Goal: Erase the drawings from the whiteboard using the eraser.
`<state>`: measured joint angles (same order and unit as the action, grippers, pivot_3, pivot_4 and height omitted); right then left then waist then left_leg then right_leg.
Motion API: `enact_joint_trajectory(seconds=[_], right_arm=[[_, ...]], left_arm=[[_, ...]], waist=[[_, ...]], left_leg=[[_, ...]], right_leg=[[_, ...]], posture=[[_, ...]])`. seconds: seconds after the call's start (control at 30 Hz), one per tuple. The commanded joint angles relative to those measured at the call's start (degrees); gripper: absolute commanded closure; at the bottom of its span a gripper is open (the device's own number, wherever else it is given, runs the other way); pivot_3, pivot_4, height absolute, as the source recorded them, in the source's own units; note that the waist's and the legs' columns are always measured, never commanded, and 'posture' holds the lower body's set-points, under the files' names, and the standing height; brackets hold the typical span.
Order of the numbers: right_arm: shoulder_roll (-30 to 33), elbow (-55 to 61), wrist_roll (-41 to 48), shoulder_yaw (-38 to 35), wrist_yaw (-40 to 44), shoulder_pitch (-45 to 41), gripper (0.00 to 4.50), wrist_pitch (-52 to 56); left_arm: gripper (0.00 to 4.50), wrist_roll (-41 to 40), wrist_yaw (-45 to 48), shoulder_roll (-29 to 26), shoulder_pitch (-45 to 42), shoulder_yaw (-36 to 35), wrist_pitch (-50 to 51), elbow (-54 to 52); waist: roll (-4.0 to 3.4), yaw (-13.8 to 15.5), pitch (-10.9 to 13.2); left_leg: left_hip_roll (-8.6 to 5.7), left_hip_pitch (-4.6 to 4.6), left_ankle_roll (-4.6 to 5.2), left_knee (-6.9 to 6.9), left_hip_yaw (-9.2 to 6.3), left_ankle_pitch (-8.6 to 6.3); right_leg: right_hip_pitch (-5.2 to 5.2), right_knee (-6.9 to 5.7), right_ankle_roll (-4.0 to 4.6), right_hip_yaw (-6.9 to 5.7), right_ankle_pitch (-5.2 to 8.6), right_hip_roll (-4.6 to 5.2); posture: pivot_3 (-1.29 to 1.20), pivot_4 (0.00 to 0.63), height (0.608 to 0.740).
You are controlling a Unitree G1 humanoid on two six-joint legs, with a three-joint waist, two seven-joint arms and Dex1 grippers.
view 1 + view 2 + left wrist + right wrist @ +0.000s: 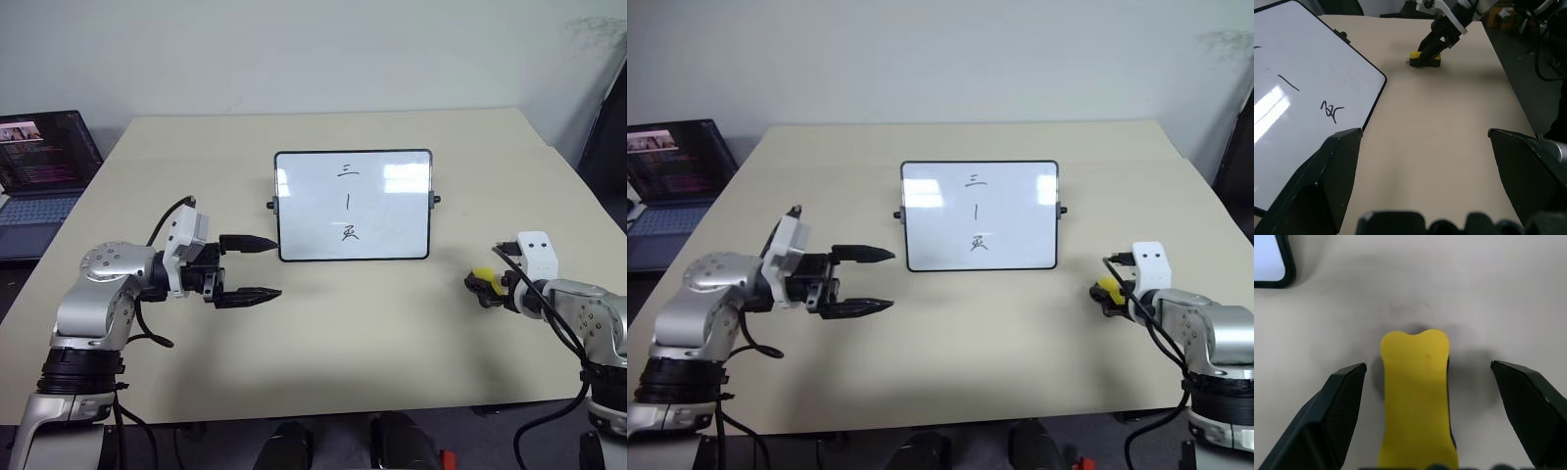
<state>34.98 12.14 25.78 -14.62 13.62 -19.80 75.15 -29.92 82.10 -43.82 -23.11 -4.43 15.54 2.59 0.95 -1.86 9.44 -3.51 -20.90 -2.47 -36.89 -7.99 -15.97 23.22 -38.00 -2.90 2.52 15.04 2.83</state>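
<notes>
Eraser [1417, 396] first: it lies flat on the tabletop [392, 333] at the right side of the scene, well to the right of the whiteboard [353, 206] and a little nearer to you than the board's lower edge. Your right tool [1427, 377] is right on top of it, spread wide, and holding nothing yet. In the right wrist view the yellow block sits between the two black fingers [1342, 401] with a clear gap on each side, and its long axis runs the same way the fingers point. That is the relation your next move turns on: the fingers should close across the narrow sides, so you likely need no turn of the wrist, only a little more descent before you squeeze.

Your left tool [247, 267] is also wide and empty. It hovers at the left, its fingers pointing right toward the board's lower left corner, close to the frame but apart from it. It is far from the eraser, so the pick clearly belongs to your right arm.

On the board, the drawings [348, 201] are untouched: three short strokes at the far end, a single stroke in the middle, a scribbled character nearest you. Once gripped, carry the eraser left and slightly away from you to reach them.
</notes>
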Motion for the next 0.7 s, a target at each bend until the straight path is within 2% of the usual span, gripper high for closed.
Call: enact_joint_trajectory(seconds=[0.03, 0.37, 0.47, 0.7], right_arm=[[0.3, 0.0, -0.9, -2.0, 0.0, -1.3, 0.04, -1.5], [-0.9, -0.6, -1.0, -2.2, -0.4, -2.5, 0.04, -1.2], [-1.2, -0.5, -1.1, -2.3, -0.3, -2.5, 0.60, -1.0], [-1.9, -0.6, -1.1, -2.5, -0.1, -2.9, 3.14, -0.7]], left_arm=[[0.00, -0.7, 0.3, -1.5, -0.4, -1.1, 0.1, -1.9], [0.00, -0.6, 0.2, -1.6, -0.5, -1.1, 0.0, -1.7], [0.00, -0.6, 0.1, -1.8, -0.4, -1.2, 0.0, -1.7], [0.00, -0.7, -0.1, -2.2, -0.3, -1.3, -0.1, -1.8]], waist=[[0.00, 0.0, 0.0], [0.00, 0.0, 0.0], [0.00, 0.0, 0.0], [0.00, 0.0, 0.0]], left_leg=[[0.00, 0.00, 0.00, 0.00, 0.00, 0.00], [0.00, 0.00, 0.00, 0.00, -0.01, 0.00], [0.00, 0.00, 0.00, 0.01, -0.01, 0.00], [0.00, 0.00, 0.00, 0.01, -0.01, 0.00]], right_leg=[[0.00, 0.00, 0.00, 0.00, 0.00, 0.00], [0.00, 0.00, 0.00, 0.00, 0.00, 0.00], [0.00, 0.00, 0.00, 0.00, 0.00, 0.00], [0.00, 0.00, 0.00, 0.00, 0.00, 0.00]], posture=[[0.00, 0.150, 0.740], [0.00, 0.150, 0.740], [0.00, 0.150, 0.740], [0.00, 0.150, 0.740]])
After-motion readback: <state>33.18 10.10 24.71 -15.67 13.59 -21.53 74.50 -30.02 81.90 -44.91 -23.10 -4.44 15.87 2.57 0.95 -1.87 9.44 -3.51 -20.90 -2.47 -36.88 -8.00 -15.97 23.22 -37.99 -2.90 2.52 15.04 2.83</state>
